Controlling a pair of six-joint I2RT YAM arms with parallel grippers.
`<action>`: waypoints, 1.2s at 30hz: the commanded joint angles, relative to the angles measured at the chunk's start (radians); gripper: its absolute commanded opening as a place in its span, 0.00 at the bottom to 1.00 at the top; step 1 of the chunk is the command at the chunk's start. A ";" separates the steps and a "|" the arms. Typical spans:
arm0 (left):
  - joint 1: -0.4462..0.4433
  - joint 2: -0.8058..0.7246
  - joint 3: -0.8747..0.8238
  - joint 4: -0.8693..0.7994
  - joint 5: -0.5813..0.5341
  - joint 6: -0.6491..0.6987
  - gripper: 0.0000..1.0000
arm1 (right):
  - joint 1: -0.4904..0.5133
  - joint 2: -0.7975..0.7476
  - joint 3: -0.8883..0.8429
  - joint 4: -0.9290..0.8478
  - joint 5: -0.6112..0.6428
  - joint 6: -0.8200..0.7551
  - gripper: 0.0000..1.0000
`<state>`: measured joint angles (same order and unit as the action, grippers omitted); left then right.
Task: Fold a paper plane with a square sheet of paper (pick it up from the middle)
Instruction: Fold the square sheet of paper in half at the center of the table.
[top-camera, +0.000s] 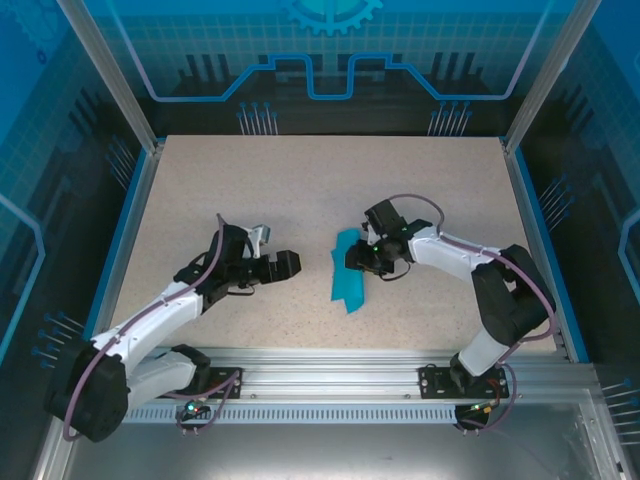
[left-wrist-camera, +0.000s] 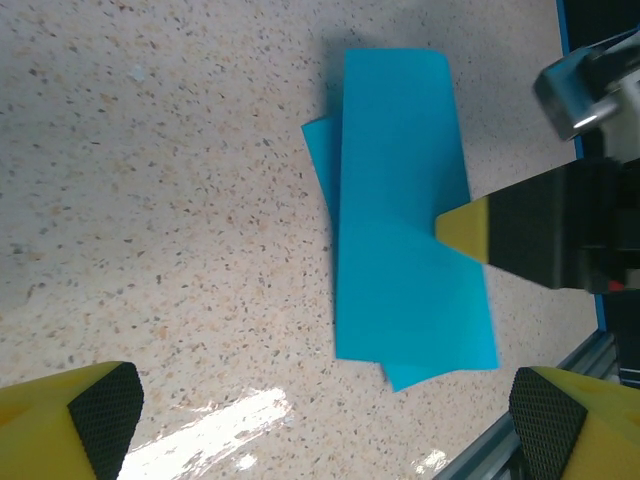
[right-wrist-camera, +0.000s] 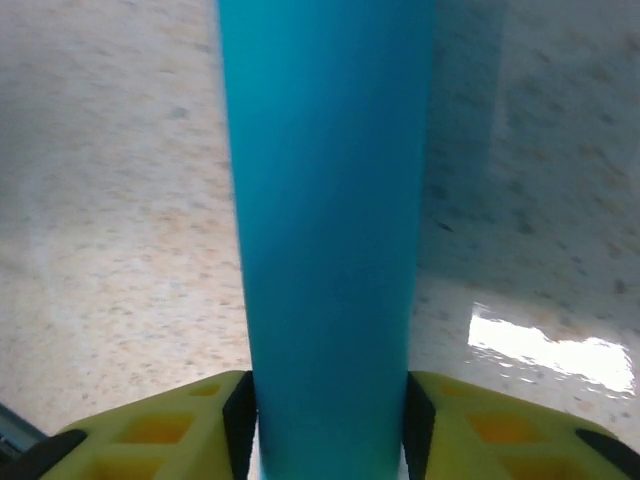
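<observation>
One speckled beige tabletop (top-camera: 300, 190), blue edge rails (top-camera: 125, 240), teal panels (top-camera: 330, 40) beyond, my left gripper (top-camera: 278, 248) spread wide, my right gripper (right-wrist-camera: 328, 415) opening over the folded teal paper (left-wrist-camera: 410, 220)

Speckled beige table (top-camera: 250, 200), blue-edged; folded teal paper (top-camera: 347, 285) lying right of centre, near front.

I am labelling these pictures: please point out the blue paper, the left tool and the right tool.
blue paper (left-wrist-camera: 400, 200), left wrist view, top layer.
left tool (left-wrist-camera: 325, 420), left wrist view, between fingertips.
right tool (right-wrist-camera: 330, 425), right wrist view, between fingertips.
</observation>
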<state>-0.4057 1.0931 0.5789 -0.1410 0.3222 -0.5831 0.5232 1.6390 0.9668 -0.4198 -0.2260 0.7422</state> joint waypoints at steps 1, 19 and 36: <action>-0.031 0.048 0.058 0.022 0.038 -0.023 0.99 | -0.032 0.000 -0.033 0.022 -0.044 -0.012 0.58; -0.244 0.181 0.073 0.107 -0.113 -0.141 0.98 | -0.091 0.012 -0.004 -0.198 0.059 -0.280 0.65; -0.256 0.256 0.107 0.140 -0.128 -0.160 0.90 | -0.023 0.100 0.061 -0.224 0.111 -0.238 0.68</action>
<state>-0.6559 1.3365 0.6579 -0.0162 0.2012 -0.7536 0.4927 1.7226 1.0042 -0.5907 -0.1371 0.5293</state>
